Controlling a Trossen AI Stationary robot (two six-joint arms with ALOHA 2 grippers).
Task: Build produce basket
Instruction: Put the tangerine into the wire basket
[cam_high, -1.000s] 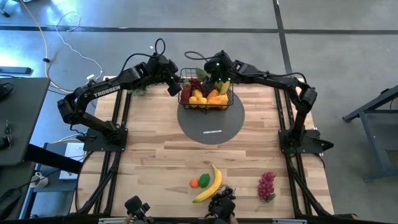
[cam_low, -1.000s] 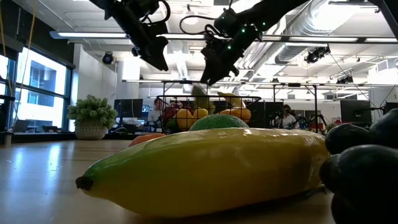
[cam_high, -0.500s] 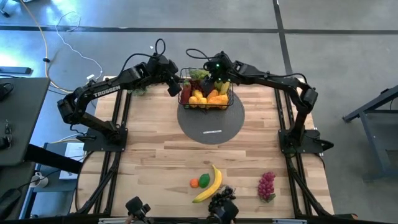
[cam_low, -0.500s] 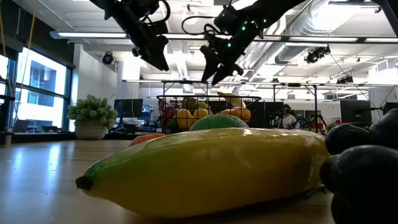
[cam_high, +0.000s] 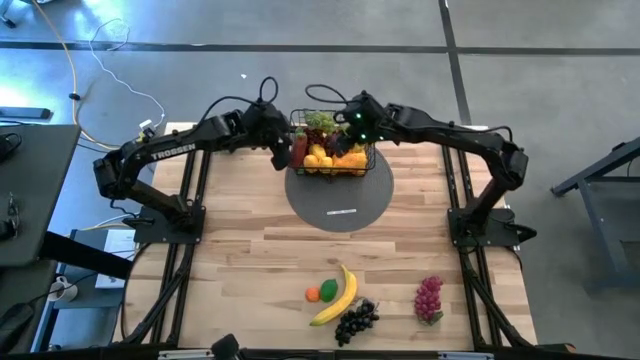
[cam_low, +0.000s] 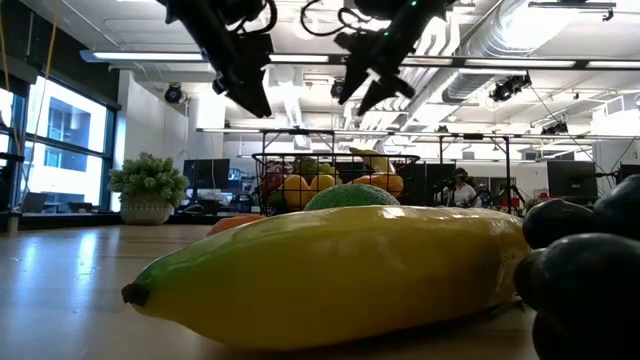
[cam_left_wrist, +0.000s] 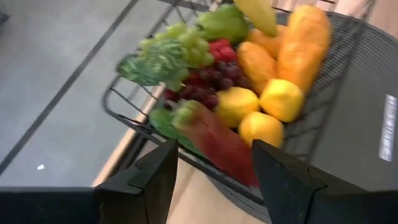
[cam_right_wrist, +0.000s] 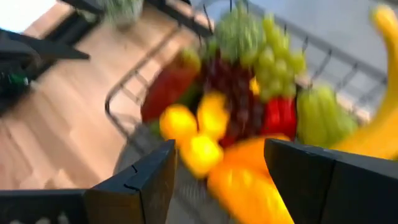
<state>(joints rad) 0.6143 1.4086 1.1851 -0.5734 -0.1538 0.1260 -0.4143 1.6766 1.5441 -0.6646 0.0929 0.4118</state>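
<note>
Left gripper (cam_high: 281, 152) hovers just beside the basket's 9 o'clock side, fingers (cam_left_wrist: 155, 180) apart, nothing between them. Basket (cam_high: 369, 158) sits at 12 o'clock on the grey round mat (cam_high: 340, 196), near the table's (cam_high: 240, 250) far edge, packed with produce: lemons (cam_left_wrist: 267, 109), oranges (cam_left_wrist: 301, 43), purple grapes (cam_left_wrist: 208, 84), green grapes (cam_right_wrist: 261, 43), red pepper (cam_right_wrist: 280, 115). Right gripper (cam_high: 352, 128) hangs above the basket's 1 o'clock corner, fingers (cam_right_wrist: 149, 180) apart, empty. Still loose at the table's 6 o'clock edge: small orange (cam_high: 313, 294), green piece (cam_high: 328, 290), banana (cam_high: 338, 297), black grapes (cam_high: 355, 320), and purple grapes (cam_high: 429, 298) towards 5 o'clock.
</note>
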